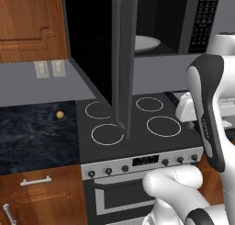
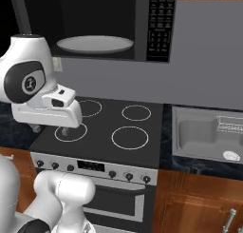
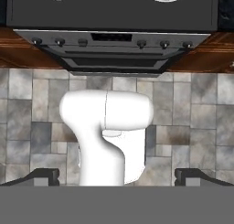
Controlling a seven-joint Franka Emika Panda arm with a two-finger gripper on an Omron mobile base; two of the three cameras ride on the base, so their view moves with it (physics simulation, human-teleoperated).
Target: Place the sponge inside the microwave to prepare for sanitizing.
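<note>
Hand (image 3: 117,176) open wide, fingertips (image 3: 43,175) far apart, nothing between them, pointing down at the tiled floor (image 3: 196,122) in front of the stove (image 3: 114,10). Microwave (image 2: 156,25) above and beyond the hand, over the stove, door (image 1: 124,59) swung open, white plate (image 2: 95,44) inside bare. Small tan ball (image 1: 60,114) on the dark bench (image 1: 32,132) left of the stove. Sink (image 2: 204,132) to the right.

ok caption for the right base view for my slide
Microwave door open above the stove, white plate inside, sink to the right.
</note>
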